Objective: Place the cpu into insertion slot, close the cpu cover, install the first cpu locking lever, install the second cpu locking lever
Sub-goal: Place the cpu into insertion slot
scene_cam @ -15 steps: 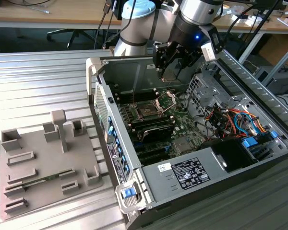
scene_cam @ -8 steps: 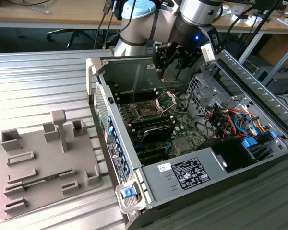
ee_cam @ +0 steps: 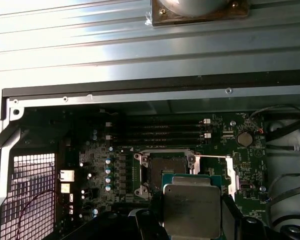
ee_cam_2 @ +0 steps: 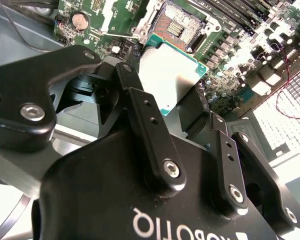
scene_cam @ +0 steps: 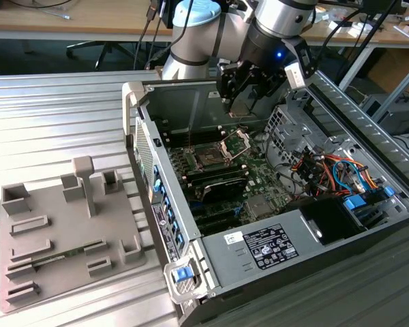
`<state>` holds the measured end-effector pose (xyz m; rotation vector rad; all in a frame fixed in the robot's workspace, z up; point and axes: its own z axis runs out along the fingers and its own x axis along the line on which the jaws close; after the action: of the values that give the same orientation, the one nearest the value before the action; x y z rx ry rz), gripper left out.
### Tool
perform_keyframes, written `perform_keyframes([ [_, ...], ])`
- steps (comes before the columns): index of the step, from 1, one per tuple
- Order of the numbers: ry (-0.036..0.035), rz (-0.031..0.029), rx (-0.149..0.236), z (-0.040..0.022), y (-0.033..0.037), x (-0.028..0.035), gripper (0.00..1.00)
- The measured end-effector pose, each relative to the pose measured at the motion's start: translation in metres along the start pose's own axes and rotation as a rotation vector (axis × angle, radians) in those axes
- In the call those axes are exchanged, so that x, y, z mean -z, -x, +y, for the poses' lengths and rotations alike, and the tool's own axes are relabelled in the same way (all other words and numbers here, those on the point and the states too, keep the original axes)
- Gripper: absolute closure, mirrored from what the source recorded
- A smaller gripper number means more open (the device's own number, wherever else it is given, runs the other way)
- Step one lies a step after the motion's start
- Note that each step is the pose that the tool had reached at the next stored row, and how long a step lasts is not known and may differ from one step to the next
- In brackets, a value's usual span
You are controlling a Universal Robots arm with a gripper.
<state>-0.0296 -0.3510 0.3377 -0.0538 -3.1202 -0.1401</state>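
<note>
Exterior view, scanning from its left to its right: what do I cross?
Grey fixture tray → computer case wall → open socket → tool holding the cpu → cable bundle.

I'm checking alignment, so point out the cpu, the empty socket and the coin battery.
cpu (ee_cam: 192, 207), first wrist view, middle of its silvery top.
empty socket (ee_cam: 165, 164), first wrist view, its dark middle.
coin battery (ee_cam: 245, 138), first wrist view, centre of its round face.
</note>
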Motion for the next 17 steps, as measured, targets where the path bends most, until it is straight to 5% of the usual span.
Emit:
perform_keyframes([
  [17,0.0,0.0,0.0,-0.0003,0.0001,-0.0032,0.45],
])
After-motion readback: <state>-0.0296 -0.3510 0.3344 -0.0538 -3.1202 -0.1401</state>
